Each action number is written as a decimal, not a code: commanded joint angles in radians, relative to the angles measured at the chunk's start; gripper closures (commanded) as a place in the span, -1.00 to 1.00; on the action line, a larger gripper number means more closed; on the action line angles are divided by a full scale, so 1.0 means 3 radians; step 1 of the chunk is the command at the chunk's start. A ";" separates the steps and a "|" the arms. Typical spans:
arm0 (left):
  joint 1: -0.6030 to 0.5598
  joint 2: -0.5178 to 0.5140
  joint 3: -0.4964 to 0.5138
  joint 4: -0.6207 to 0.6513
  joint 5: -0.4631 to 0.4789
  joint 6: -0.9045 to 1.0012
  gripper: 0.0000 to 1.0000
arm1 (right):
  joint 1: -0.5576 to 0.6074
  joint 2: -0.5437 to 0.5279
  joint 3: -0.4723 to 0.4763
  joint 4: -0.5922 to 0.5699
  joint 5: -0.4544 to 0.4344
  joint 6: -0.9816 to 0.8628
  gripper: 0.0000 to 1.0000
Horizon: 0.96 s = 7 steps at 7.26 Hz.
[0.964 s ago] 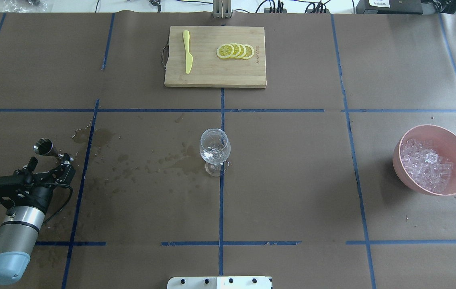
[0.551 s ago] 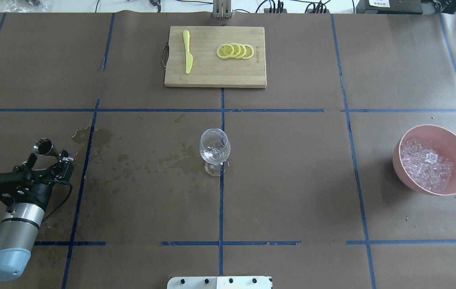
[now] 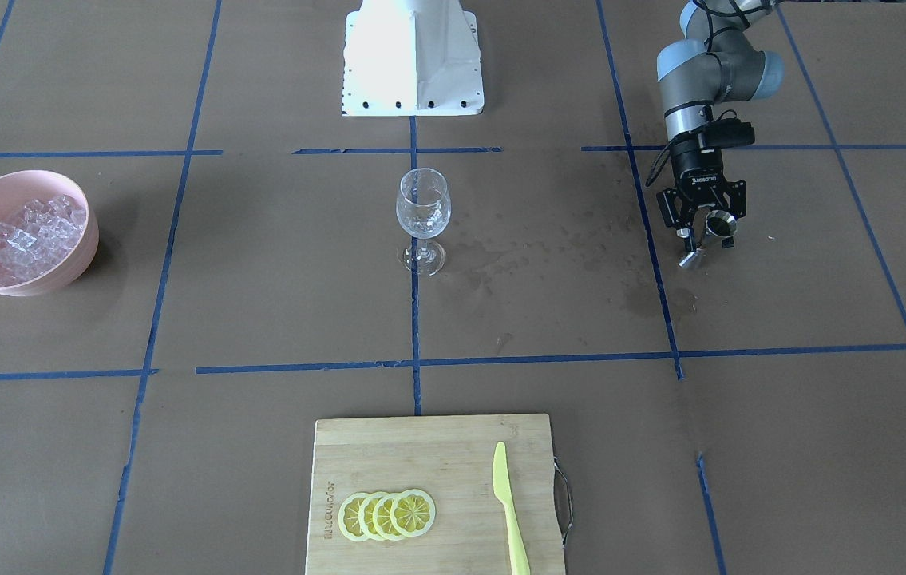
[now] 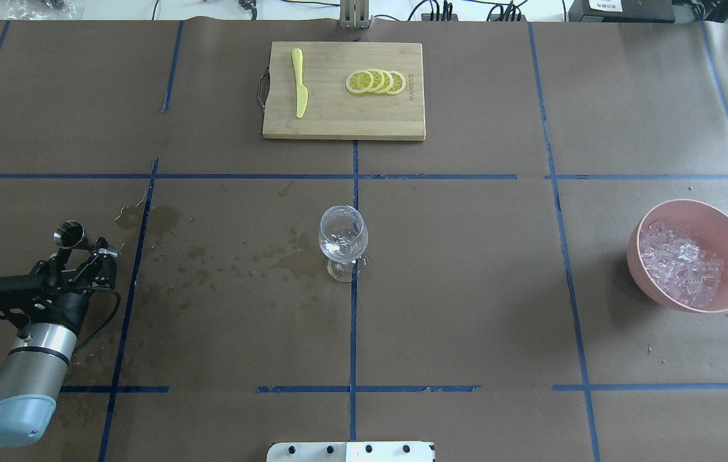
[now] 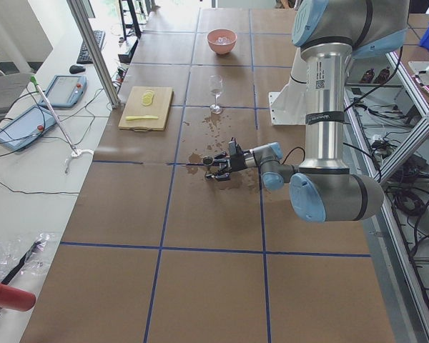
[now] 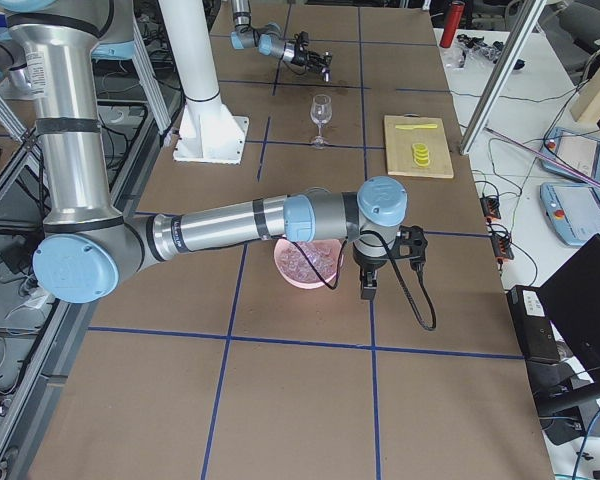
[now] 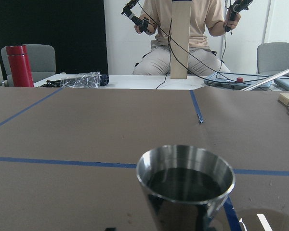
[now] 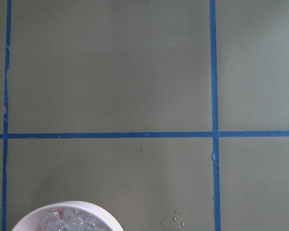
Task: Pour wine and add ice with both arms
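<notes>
1. wine glass (image 4: 343, 234): upright on a blue tape line at the middle of the table (image 4: 466, 289); its bowl looks clear. Every place below is reckoned from it.
2. left gripper (image 3: 706, 238): mine, at the end of my left arm (image 4: 36, 353), low over the table and well to my left of the wine glass. The jaws stand spread, one finger on each side of the jigger's waist. I see neither pad pressing on it.
3. jigger (image 4: 70, 235): steel, double-cone, upright between those jaws, well apart from the wine glass.
4. wine (image 7: 185, 184): dark liquid in the jigger's upper cup, its level a little below the rim.
5. ice (image 4: 681, 269): a heap of small clear cubes in a pink bowl (image 4: 719, 228), well to my right of the wine glass.
6. right gripper (image 6: 368, 288): mine, pointing down just beside the bowl, on the side away from the wine glass. It shows only from the table's end, so I cannot tell how its jaws stand. My right arm (image 6: 230, 225) reaches across in front of the bowl in that view.
7. cutting board (image 4: 338, 122): wooden, beyond the wine glass from me. It carries a yellow knife (image 4: 299, 83) and four overlapping lemon slices (image 4: 376, 81).
8. wet stains (image 4: 287, 256): on the brown paper between the wine glass and the jigger, reaching to the glass's foot.
9. white base (image 3: 413, 60): on my side of the wine glass.
</notes>
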 commanded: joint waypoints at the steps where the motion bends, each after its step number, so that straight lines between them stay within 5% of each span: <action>1: -0.0001 -0.0014 0.0026 0.0000 0.0000 -0.0004 0.26 | 0.0000 0.0000 0.0002 0.0002 0.0004 0.0014 -1.00; 3: -0.0016 -0.0014 0.0016 -0.0091 -0.0005 0.0001 1.00 | 0.0000 0.0000 0.0007 0.0002 0.0004 0.0014 -1.00; 7: -0.0276 0.0047 -0.0030 -0.1557 0.0000 0.1328 1.00 | 0.0000 0.0000 0.0012 0.0002 0.0009 0.0024 -1.00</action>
